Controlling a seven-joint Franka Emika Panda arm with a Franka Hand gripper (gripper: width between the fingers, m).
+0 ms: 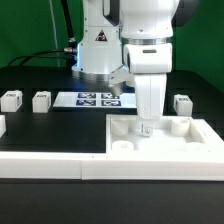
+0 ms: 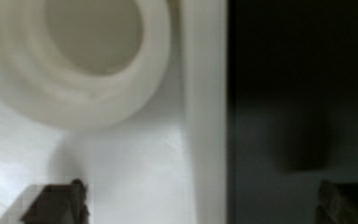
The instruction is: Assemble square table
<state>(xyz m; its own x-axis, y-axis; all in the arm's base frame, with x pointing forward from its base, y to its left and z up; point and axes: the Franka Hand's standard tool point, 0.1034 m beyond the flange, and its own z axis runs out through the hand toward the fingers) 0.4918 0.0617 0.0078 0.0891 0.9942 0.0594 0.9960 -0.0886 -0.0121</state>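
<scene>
The white square slab point(image 1: 165, 138) lies flat on the black table at the exterior view's right, with round sockets at its corners. My gripper point(image 1: 148, 127) points straight down over the slab's far edge, its fingertips close to the surface. In the wrist view one round socket point(image 2: 83, 48) fills the corner, and the slab's edge point(image 2: 208, 120) runs between my two dark fingertips point(image 2: 55, 204). The jaws stand wide apart with the slab's edge between them, so the gripper point(image 2: 202, 206) is open. White block legs stand at the left point(image 1: 10, 99), point(image 1: 41, 99) and at the right point(image 1: 182, 102).
The marker board point(image 1: 97, 99) lies behind the gripper by the robot base. A long low white border wall point(image 1: 50, 166) runs along the front. Another white piece point(image 1: 2, 125) shows at the left edge, cut off.
</scene>
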